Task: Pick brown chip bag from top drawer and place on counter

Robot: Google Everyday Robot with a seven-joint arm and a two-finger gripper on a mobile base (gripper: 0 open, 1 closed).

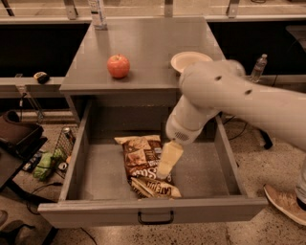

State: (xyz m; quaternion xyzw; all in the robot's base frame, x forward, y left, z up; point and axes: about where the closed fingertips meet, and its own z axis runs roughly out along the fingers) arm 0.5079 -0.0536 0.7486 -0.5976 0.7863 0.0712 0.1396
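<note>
The brown chip bag [138,158] is crinkly, glossy film that catches light along its creases. The top drawer [95,210] looks like smooth, matt grey painted metal, with a dark handle [156,220]. The bench [148,43] has the same smooth grey finish with a dull sheen. The gripper [164,170], low in the drawer over the bag, is pale smooth plastic, and the arm [248,100] has a matt white shell. The apple [118,65] is shiny-skinned. The floor [229,232] is speckled stone.

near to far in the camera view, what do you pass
drawer handle → brown chip bag in the top drawer → apple on the counter → bottle; the claw hangs over the bag, so it's left out
</note>
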